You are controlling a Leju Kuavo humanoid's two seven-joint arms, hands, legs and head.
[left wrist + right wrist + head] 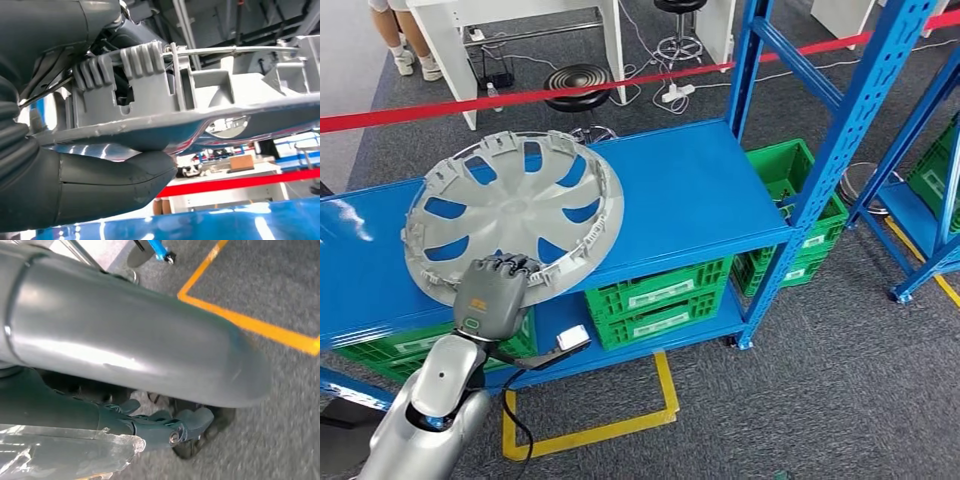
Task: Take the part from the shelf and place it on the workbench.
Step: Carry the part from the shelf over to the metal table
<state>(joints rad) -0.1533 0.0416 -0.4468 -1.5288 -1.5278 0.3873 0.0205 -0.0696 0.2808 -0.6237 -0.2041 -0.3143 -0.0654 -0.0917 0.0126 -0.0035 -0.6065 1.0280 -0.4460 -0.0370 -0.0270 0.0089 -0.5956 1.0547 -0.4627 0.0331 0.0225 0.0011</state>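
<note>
Round grey plastic wheel cover (512, 213) lies on the blue metal shelf (682, 190); left hand (490, 296) grips its near rim, thumb beneath. Right hand (177, 427) hangs, fingers curled on nothing. Best lift level, clearing the shelf edge.

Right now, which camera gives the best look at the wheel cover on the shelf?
The head view: the whole wheel cover lies on the blue shelf, with the left robot hand at its near rim. The left wrist view shows a close stretch of its ribbed rim. The right wrist view faces the floor.
</note>
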